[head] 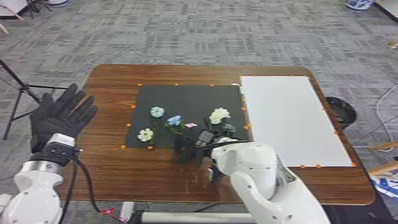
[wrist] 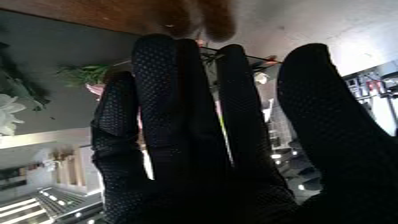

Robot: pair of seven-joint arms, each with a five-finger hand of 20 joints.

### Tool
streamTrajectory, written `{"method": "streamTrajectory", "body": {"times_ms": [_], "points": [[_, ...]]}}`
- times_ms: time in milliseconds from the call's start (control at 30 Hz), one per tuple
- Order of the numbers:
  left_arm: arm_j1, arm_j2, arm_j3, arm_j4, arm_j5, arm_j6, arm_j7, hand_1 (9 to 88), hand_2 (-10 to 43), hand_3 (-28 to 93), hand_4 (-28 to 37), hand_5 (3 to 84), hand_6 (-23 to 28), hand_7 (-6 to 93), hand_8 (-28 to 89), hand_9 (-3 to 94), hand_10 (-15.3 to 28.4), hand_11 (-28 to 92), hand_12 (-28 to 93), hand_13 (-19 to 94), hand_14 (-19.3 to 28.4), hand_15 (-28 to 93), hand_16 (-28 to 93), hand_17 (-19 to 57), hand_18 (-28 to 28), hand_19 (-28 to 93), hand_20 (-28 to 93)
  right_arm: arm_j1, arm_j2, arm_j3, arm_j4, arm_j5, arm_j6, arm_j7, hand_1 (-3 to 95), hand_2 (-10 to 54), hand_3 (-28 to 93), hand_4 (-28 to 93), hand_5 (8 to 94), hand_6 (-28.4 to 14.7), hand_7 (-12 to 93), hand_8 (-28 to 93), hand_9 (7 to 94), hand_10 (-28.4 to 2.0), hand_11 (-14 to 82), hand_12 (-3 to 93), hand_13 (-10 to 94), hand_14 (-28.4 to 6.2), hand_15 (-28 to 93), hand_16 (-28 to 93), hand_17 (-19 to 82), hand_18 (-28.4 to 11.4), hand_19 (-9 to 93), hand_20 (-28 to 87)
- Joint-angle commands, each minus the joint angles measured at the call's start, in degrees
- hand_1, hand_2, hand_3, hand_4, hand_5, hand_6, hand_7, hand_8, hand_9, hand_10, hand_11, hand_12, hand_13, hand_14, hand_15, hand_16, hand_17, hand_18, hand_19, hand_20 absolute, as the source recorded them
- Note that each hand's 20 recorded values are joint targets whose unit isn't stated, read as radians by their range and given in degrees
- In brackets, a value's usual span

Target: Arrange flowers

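Note:
In the head view my right hand is low over the near edge of the black mat, beside the flowers. Around it lie a light-blue flower, a blue flower, a small pink flower and white flowers. My open left hand is raised left of the table. The right wrist view has my right hand with straight fingers, a pink flower and a white flower beyond them. Nothing is visibly gripped.
A white board lies on the right part of the brown table, held by orange markers. A dark bin stands on the floor past the table's right edge, and a tripod stands at the left.

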Motion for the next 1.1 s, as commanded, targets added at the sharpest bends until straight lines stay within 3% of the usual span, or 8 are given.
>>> {"method": "streamTrajectory", "body": {"times_ms": [33, 333, 500, 600, 667, 767, 933, 1100], "points": [[0.6, -0.20, -0.10, -0.21, -0.34, -0.62, 0.36, 24.2, 16.7, 68, -28.3, 38.3, 7.4, 9.3, -9, 29.9, 13.0, 16, 7, 22, 14.6, 19, -3, -9.1, 14.2, 35, 7, 0.2, 0.0, 1.6, -2.0, 1.8, -5.4, 0.3, 35.9, -7.5, 77, -24, 61.3, 0.2, 12, -12, 63.2, -15.4, 15.4, 18.8, 54, -14.5, 59, 30, 25, -23.1, 76, 42], [0.0, 0.00, 0.15, 0.09, -0.30, -1.20, 0.22, 24.8, 16.7, 68, -28.3, 38.7, 7.8, 9.0, -9, 30.2, 13.6, 16, 7, 22, 15.5, 20, -4, -9.6, 14.7, 36, 6, -0.6, 0.3, 3.1, -3.7, 5.9, -5.3, 3.0, 36.5, -9.4, 74, -24, 63.3, 0.3, 11, -12, 61.1, -16.2, 18.6, 20.5, 52, -15.4, 64, 31, 25, -23.3, 76, 41], [0.0, 0.06, -0.12, 0.21, -0.41, -1.16, 0.61, 25.4, 16.7, 67, -28.3, 39.1, 8.2, 8.7, -9, 30.7, 14.9, 16, 7, 22, 16.6, 21, -4, -10.1, 15.2, 37, 6, -1.3, -0.5, 6.9, -5.9, 16.1, -2.6, 8.1, 37.0, -9.4, 72, -24, 63.2, 0.1, 10, -13, 60.3, -17.0, 21.4, 21.4, 51, -16.2, 66, 31, 24, -23.6, 76, 42], [-0.2, -0.02, -0.17, 0.32, -0.47, -1.20, 0.78, 25.5, 16.7, 67, -28.3, 39.4, 8.3, 8.8, -9, 30.9, 15.1, 17, 7, 22, 16.9, 22, -4, -10.2, 15.4, 38, 6, -0.7, -1.3, 10.1, -6.4, 21.4, -1.2, 9.6, 37.3, -9.5, 70, -24, 61.2, -0.1, 9, -13, 60.0, -17.3, 23.6, 22.1, 51, -16.5, 68, 32, 24, -23.8, 76, 42], [0.1, -0.19, -0.38, 0.16, -0.26, -1.06, 1.10, 25.6, 16.6, 67, -28.3, 39.4, 8.2, 8.9, -9, 30.9, 15.1, 17, 7, 22, 16.6, 22, -4, -10.2, 15.3, 38, 6, -0.7, -1.5, 12.2, -6.3, 23.2, 1.8, 10.1, 35.6, -9.0, 69, -23, 54.1, -2.0, 9, -11, 59.8, -17.3, 25.4, 23.1, 51, -16.8, 69, 32, 24, -23.9, 76, 42], [0.4, -0.31, -0.86, -0.02, -0.21, -0.78, 1.86, 25.6, 16.6, 67, -28.3, 39.3, 8.0, 9.1, -9, 31.0, 14.9, 17, 7, 22, 16.0, 22, -5, -10.1, 15.2, 37, 6, -0.3, -1.6, 15.5, -5.3, 27.8, 8.5, 10.5, 31.5, -3.1, 69, -22, 47.5, -5.1, 7, -9, 56.6, -18.3, 21.9, 21.1, 48, -17.0, 62, 26, 23, -22.8, 72, 39], [0.7, -0.65, -1.88, -0.16, 1.03, -0.35, 2.32, 24.9, 17.0, 67, -28.3, 39.2, 7.8, 9.3, -9, 31.0, 14.6, 16, 6, 22, 14.3, 19, -5, -9.0, 14.2, 36, 5, 0.2, -4.3, 24.7, -2.7, 39.2, 11.1, 6.8, 27.0, 3.8, 73, -23, 47.4, -5.8, 8, -9, 48.5, -18.7, 13.7, 17.9, 40, -16.5, 50, 19, 20, -20.7, 68, 33], [1.1, -1.42, -2.98, -0.19, 2.08, 0.02, 2.82, 24.6, 17.2, 67, -28.3, 38.8, 7.5, 8.7, -9, 30.7, 14.0, 15, 6, 21, 12.8, 16, -6, -8.5, 13.6, 34, 5, -0.7, -5.8, 31.1, -1.6, 49.7, 16.5, 6.0, 23.3, 6.9, 74, -23, 43.1, -5.1, 8, -9, 40.5, -17.4, 6.9, 16.6, 32, -16.2, 31, 16, 14, -18.4, 53, 22]]}}
